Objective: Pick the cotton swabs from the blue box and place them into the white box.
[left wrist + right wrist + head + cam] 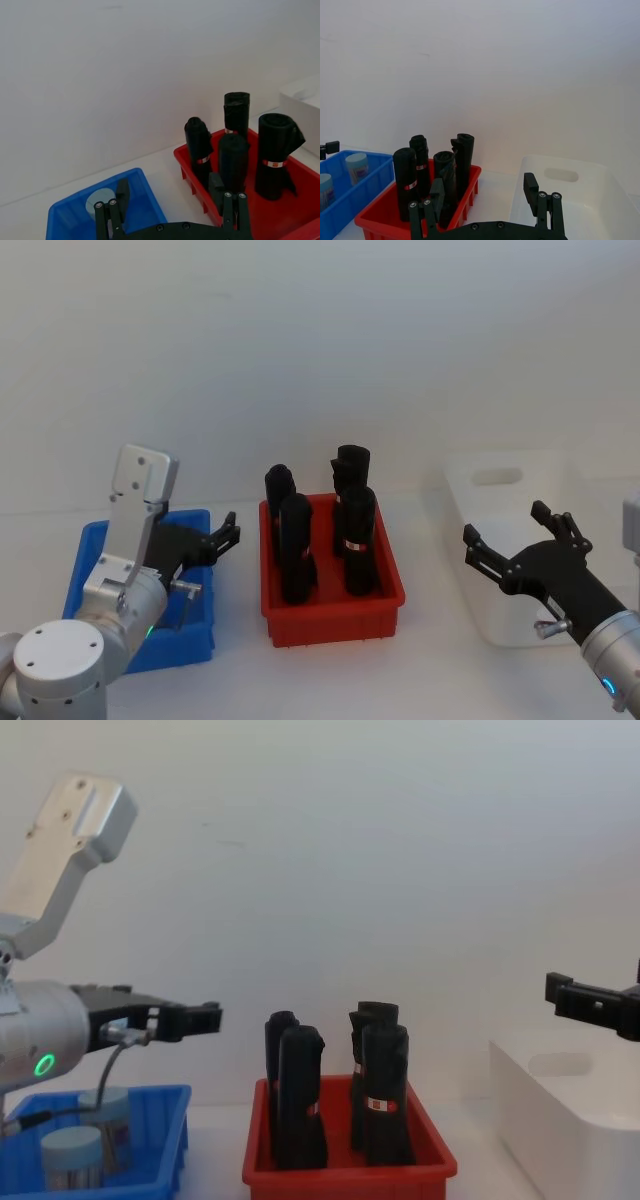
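Observation:
The blue box (pixel 185 648) sits at the table's left. Two cotton swabs tubs with pale lids stand in it, one (pixel 72 1156) nearer me and one (pixel 108 1114) behind; the right wrist view shows them too (pixel 356 167). My left gripper (pixel 230 532) hovers open above the box's right side, well clear of the tubs (pixel 100 201), with nothing between its fingers (pixel 122 192). The white box (pixel 500 540) stands at the right. My right gripper (pixel 505 523) hangs open and empty over its near left part.
A red box (pixel 330 615) between the two boxes holds several tall black rolls (pixel 358 540) with red labels, standing higher than the box walls. A plain white wall closes the back. Bare white table lies in front of the boxes.

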### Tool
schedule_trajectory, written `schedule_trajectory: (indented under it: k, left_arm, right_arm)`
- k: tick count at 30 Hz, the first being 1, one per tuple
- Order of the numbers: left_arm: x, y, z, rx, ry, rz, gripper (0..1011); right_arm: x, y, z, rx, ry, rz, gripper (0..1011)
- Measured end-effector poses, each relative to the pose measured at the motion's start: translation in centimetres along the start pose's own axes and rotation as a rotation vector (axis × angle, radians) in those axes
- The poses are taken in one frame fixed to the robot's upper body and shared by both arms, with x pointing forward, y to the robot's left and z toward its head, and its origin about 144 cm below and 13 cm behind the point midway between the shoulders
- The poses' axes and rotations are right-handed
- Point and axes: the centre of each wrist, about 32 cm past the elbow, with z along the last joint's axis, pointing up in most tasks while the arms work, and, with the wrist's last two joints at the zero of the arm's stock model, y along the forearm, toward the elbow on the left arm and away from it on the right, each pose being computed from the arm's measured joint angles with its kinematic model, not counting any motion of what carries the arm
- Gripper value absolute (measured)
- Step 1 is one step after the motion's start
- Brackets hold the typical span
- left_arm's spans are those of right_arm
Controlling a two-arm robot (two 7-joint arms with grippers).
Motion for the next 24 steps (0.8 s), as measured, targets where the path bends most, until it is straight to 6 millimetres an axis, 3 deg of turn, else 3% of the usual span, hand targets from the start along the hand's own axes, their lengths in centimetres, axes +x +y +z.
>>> schedule_trajectory:
  k: [24]
  left_arm:
    - [3.8, -1.8, -2.2, 0.185, 0.076, 0.095, 1004]
  right_arm:
    - [0.0, 0.0, 0.0, 0.000, 0.000, 0.000, 1002]
